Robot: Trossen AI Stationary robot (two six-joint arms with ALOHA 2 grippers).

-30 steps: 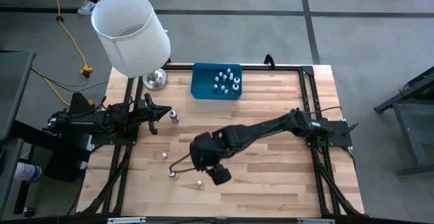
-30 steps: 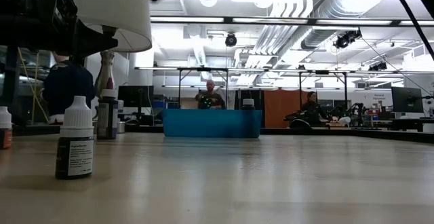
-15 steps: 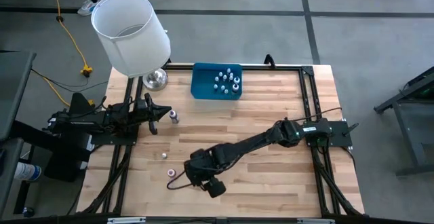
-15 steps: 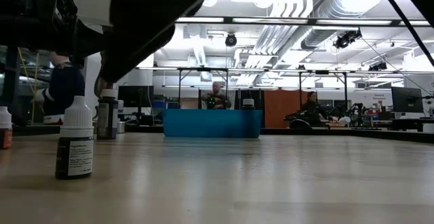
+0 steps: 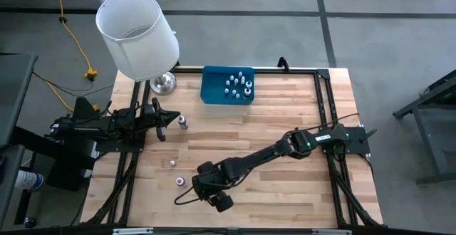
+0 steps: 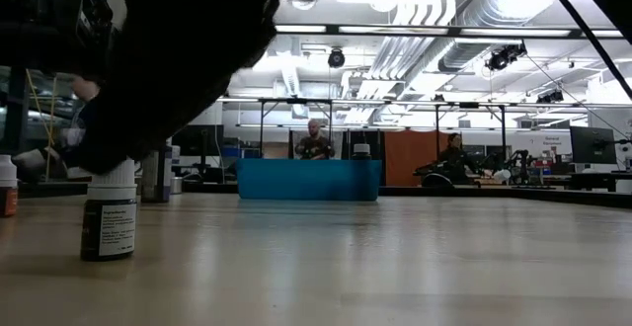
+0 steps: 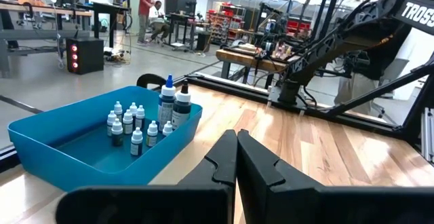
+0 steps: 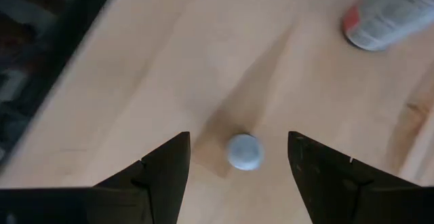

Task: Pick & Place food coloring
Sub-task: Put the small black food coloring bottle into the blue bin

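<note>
Behind the desk (image 5: 285,121) we see a large workshop with pipes along the ceiling, benches and a few people seated far back. On the wooden desk a blue tray (image 5: 214,92) stands at the far edge, holding a cluster of white-capped food coloring bottles (image 5: 239,85); the left wrist view shows them upright in the tray (image 7: 61,149) beside two taller dark bottles (image 7: 173,106). A shiny metal lamp base (image 5: 163,83) and a white lampshade (image 5: 137,34) sit at the far left corner.

We find the right pincer (image 5: 205,189) reaching low over the near left part of the desk. Its wrist view looks straight down: the two dark fingers (image 8: 163,166) are wide apart, and one upright bottle, seen as a round white cap (image 8: 244,151), stands on the wood between them, touching neither finger. The right pincer (image 8: 237,163) holds nothing. A second bottle with a red band (image 8: 386,13) stands upright farther off.

In the low view a dark-bodied bottle (image 6: 109,212) stands upright near the camera, with the arm's dark bulk just above its cap. More loose bottles stand nearby: one (image 5: 179,181) just beside the right pincer, one (image 5: 172,163) a little farther, and a dark one (image 5: 183,123) close to the left pincer (image 5: 167,119).

The left pincer waits at the left edge of the desk, its fingers (image 7: 261,163) pressed together and empty.
</note>
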